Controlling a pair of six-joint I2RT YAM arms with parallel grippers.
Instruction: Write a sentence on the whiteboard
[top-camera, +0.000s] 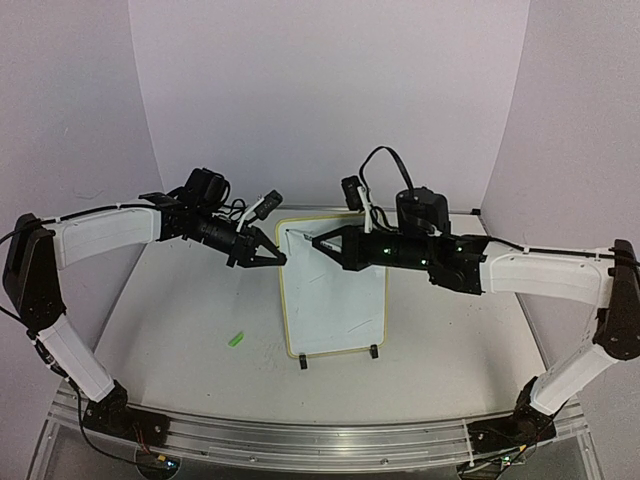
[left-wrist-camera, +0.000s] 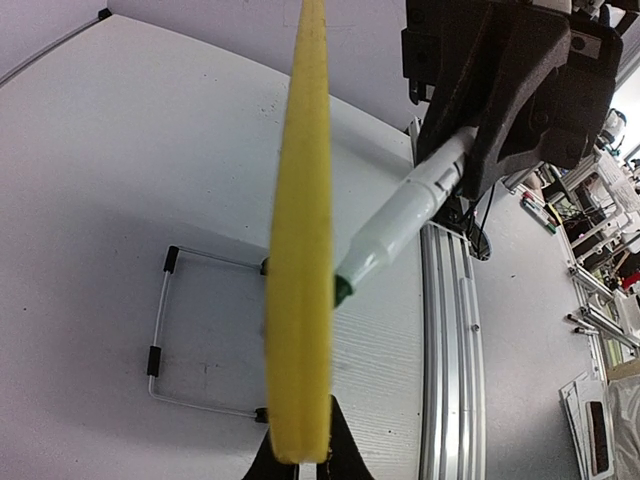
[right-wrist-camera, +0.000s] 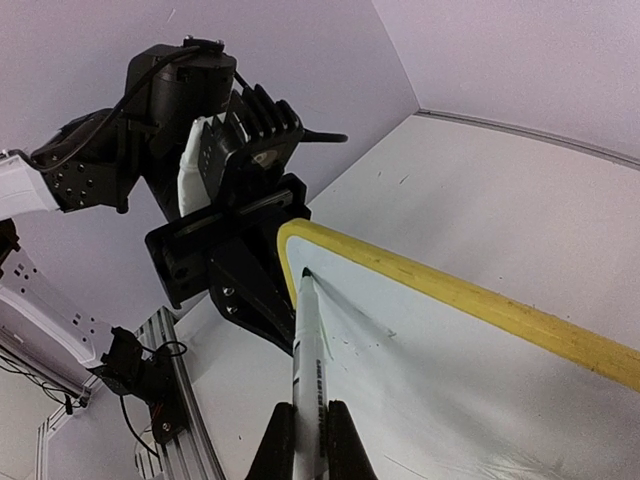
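The whiteboard (top-camera: 335, 295) is stood on its lower edge in the middle of the tabletop (top-camera: 180, 310), carried by two black clip feet (top-camera: 303, 362). Its upper left corner is clamped by the left pincer (top-camera: 277, 258), whose fingers are closed on the yellow frame. A marker (right-wrist-camera: 308, 360) is gripped by the right pincer (right-wrist-camera: 308, 448), with the fingers pressed against the barrel on either side. The marker's tip is set against the white face just inside that same corner.

In the top view both pincers are seen meeting at the board's upper left. A small green piece (top-camera: 236, 339) is also seen there, lying on the tabletop to the board's left, well apart from it.

In the left wrist view the board is shown edge-on as a yellow strip, with the green tip of the marker at its face. A wire stand (left-wrist-camera: 158, 345) is shown behind the board, which cannot be made out in the other views.

In the right wrist view the left pincer is seen from the front, closed on the corner of the frame.
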